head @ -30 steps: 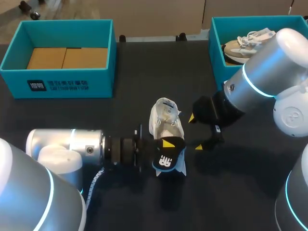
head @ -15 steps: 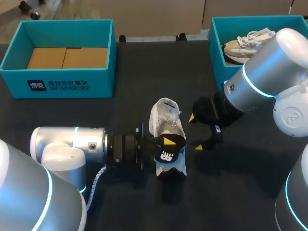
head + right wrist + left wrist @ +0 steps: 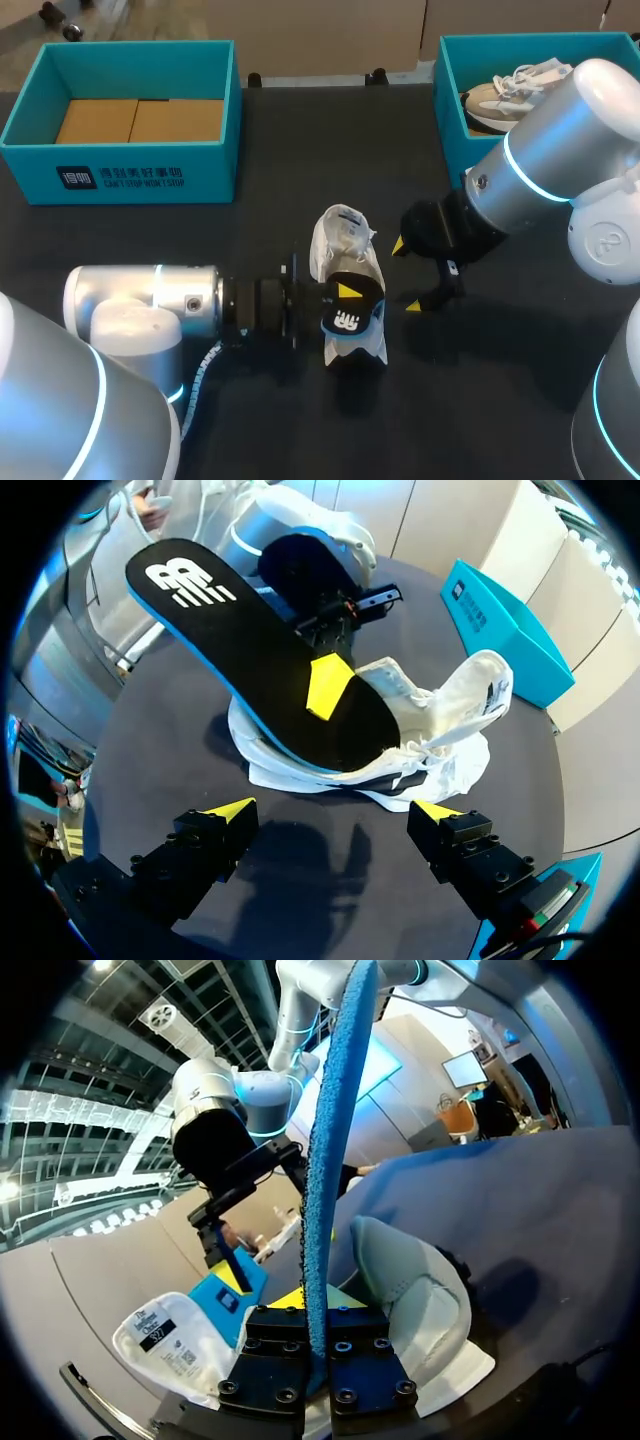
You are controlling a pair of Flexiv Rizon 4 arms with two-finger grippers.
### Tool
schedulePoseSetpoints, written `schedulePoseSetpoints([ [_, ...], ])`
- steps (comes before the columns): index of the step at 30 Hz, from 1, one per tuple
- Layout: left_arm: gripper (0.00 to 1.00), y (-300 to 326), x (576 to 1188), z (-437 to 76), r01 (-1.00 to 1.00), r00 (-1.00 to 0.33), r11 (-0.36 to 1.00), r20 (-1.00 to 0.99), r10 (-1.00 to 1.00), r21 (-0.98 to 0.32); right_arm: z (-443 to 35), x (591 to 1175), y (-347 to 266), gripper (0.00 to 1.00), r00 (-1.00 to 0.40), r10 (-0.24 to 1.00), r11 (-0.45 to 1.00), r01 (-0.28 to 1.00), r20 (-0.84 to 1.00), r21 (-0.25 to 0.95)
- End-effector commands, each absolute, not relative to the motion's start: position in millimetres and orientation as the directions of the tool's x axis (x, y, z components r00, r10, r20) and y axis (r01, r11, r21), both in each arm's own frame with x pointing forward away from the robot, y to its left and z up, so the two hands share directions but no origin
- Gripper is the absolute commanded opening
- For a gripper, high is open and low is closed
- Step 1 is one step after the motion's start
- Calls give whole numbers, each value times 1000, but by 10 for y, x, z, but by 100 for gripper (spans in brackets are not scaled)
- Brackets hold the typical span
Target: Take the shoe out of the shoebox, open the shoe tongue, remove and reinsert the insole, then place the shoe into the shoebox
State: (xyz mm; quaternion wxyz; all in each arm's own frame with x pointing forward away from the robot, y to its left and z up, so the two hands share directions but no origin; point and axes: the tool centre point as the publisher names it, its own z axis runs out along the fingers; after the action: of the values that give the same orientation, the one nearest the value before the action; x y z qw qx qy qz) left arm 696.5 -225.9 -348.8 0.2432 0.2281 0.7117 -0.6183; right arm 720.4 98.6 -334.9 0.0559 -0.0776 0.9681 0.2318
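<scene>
- While one end of the insole (image 3: 250,650) sits in the shoe (image 3: 343,255), the logo end rises clear; left fingers (image 3: 347,292) are clamped across its middle.
- Insole axis runs along the shoe; left arm is nearer and likely makes the move.
- Insole black on top, blue beneath.
- Shoe white, mid-tabletop (image 3: 470,400), tongue seemingly folded open.
- Right fingers (image 3: 225,810) apart, empty, just beside the shoe.

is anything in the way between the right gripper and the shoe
Nothing visible. The right gripper hangs open beside the shoe, only bare table between them. The left gripper holds the insole sloping out of the shoe, clear of that gap.
</scene>
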Motion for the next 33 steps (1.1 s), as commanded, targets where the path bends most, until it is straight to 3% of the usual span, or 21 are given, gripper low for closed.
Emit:
schedulePoseSetpoints([
  [1,0,-2292,7028,-3554,612,-788,148,-615,29,-777,-3359,7194,1002,100,-982,-122,882,-175,-147,436],
  [9,0,-2294,7049,-3477,616,-785,140,-618,31,-775,-3359,7194,1002,100,-982,-122,882,-175,-147,436],
  [10,16,-2292,7045,-3463,616,-785,139,-619,32,-775,-3359,7194,1002,100,-982,-122,882,-175,-147,436],
  [11,26,-2290,7039,-3446,617,-785,137,-619,33,-775,-3359,7194,1002,100,-982,-122,882,-175,-147,436],
  [13,30,-2286,7028,-3424,618,-784,129,-620,34,-775,-3359,7194,1002,100,-982,-122,882,-175,-147,436],
  [21,24,-2258,6994,-3317,629,-776,115,-630,33,-769,-3359,7194,1002,100,-982,-122,882,-175,-147,436],
  [33,28,-2191,6837,-3158,641,-767,103,-642,27,-761,-3359,7194,1002,100,-982,-122,882,-175,-147,436],
])
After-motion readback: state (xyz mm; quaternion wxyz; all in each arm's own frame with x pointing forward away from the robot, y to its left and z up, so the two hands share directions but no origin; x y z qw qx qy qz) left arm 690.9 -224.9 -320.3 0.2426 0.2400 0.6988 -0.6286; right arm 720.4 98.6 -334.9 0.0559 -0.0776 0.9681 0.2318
